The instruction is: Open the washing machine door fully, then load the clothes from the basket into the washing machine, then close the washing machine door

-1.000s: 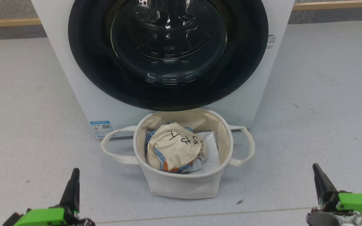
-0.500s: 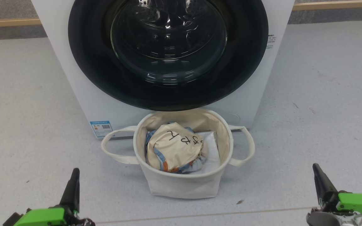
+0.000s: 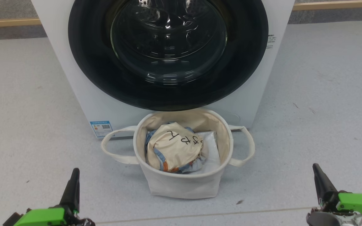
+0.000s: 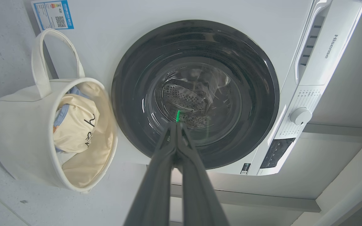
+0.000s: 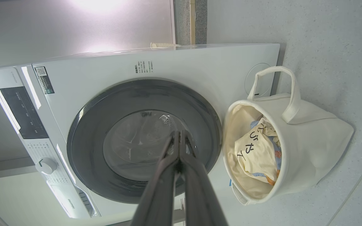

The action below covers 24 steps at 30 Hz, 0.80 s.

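The white washing machine [image 3: 86, 100] stands ahead, and its round black-rimmed door [image 3: 168, 91] lies flat against the front. Right before it sits the cream basket [image 3: 181, 185] holding the clothes [image 3: 173, 147], cream fabric with black marks over blue cloth. My left gripper [image 3: 74, 171] is at the lower left, shut and holding nothing. At the lower right my right gripper [image 3: 315, 166] is shut and holds nothing too. Both stay well short of the basket. The wrist views show the door [image 4: 256, 94] [image 5: 83, 138], the basket [image 4: 17, 131] [image 5: 309, 150] and the clothes [image 4: 74, 125] [image 5: 253, 153].
Pale grey floor [image 3: 325, 110] spreads on both sides of the machine. A wooden skirting strip [image 3: 8, 22] runs along the far wall. The control panel with a white dial [image 4: 300, 116] sits on the machine's upper front.
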### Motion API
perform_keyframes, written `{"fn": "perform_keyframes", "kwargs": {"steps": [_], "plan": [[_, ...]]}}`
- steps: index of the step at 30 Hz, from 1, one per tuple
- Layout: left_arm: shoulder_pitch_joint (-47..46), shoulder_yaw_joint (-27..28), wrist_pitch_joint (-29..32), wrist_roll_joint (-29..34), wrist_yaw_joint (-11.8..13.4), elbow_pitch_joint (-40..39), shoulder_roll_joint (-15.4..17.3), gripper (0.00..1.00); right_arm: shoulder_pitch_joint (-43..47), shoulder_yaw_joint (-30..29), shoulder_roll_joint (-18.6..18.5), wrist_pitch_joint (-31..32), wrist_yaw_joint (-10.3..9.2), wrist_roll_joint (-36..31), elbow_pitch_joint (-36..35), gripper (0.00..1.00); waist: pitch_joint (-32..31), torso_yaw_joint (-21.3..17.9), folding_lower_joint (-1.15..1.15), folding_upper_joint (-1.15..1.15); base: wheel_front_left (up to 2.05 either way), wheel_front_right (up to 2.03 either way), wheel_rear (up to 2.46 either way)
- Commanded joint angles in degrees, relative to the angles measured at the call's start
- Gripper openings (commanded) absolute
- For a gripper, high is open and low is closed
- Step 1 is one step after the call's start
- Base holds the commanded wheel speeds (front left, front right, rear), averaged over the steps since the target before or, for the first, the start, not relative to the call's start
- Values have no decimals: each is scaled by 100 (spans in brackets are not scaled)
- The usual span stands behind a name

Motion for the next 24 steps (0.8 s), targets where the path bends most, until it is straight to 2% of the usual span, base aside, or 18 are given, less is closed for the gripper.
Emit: {"fn": "perform_keyframes", "kwargs": {"steps": [1,24], "plan": [[-153,193,47,27,-40,-211,64,0,-290,113,-30,47,1,-22,-179,0,0,0,0,0,0,0,0],[-153,193,47,26,-40,-211,64,0,-290,114,-30,46,1,-21,-179,0,0,0,0,0,0,0,0]]}}
